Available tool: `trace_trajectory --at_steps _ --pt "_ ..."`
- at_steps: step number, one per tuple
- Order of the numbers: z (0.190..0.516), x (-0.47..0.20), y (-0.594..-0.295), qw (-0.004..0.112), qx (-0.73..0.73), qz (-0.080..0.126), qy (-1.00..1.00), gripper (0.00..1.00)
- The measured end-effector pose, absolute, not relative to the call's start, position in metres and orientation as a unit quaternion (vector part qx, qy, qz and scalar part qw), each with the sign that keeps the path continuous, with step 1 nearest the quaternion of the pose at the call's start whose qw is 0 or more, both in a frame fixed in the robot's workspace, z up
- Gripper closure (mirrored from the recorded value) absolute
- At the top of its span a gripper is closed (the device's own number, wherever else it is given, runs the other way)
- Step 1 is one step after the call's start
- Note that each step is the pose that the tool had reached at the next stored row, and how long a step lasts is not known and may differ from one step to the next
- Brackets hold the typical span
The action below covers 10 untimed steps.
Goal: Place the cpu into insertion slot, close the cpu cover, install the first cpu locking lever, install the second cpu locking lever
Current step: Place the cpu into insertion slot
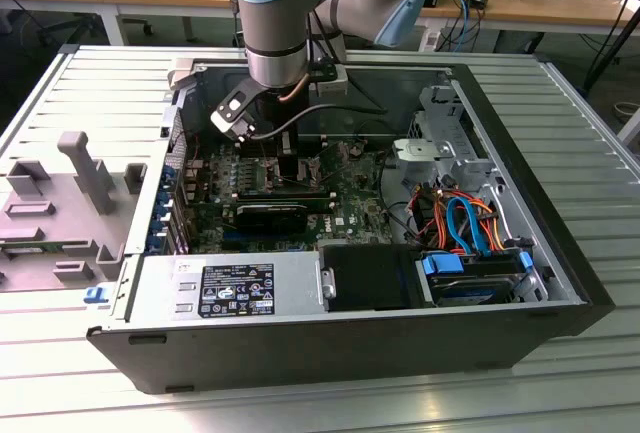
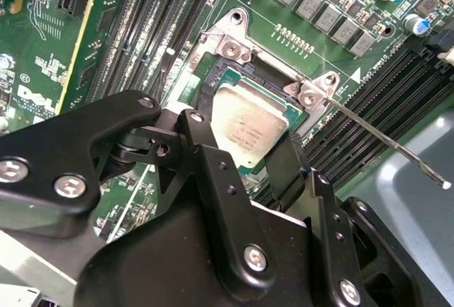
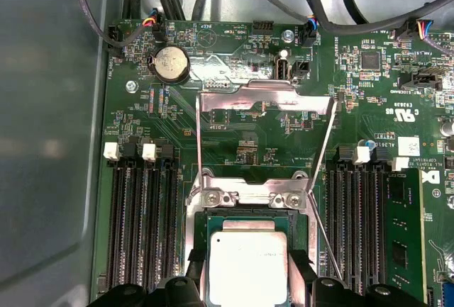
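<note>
Closed down to the chip's width, the claw [image 1: 290, 168] is reaching into the open machine on the end of the arm. In both wrist views I am seeing its black fingers [image 3: 301, 278] pressing against two opposite edges of the cpu [image 3: 247, 268], so I am reading the claw [image 3: 247, 282] as narrow and holding the chip.

Going by size, the slatted metal tabletop [image 1: 560, 393] is carrying everything. The computer case [image 1: 300, 353] is lying on it with its side open. A grey plastic fixture [image 1: 60, 203] is sitting beside it toward the exterior view's left.

Inside the case, the green motherboard [image 3: 241, 151] is lying flat. Long black memory slots [image 3: 142, 229] are running along both sides of the socket.

The cpu cover [image 3: 266, 96] is standing open. I am seeing it tilted up from its hinge edge, well clear of the chip, with board showing through its window.

Below it, the insertion slot [image 3: 248, 197] is showing its silver rim around the chip. The cpu [image 2: 248, 126] is sitting inside that rim with its silver top facing up, between the fingers [image 2: 287, 169] of the claw [image 2: 245, 140]. I am not able to tell whether it is fully seated.

A thin metal locking lever [image 2: 386, 144] is angling out from one corner of the slot over the memory slots, unlatched.
</note>
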<state>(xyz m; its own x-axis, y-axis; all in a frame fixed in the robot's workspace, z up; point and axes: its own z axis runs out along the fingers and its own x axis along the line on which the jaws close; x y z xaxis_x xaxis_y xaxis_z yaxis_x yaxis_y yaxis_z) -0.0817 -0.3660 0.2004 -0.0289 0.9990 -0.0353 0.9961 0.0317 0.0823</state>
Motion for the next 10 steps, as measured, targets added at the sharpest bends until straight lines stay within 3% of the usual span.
trace_trajectory --at_steps 10 --pt "0.1966 -0.0817 -0.3661 0.041 0.696 0.017 0.717 0.46"
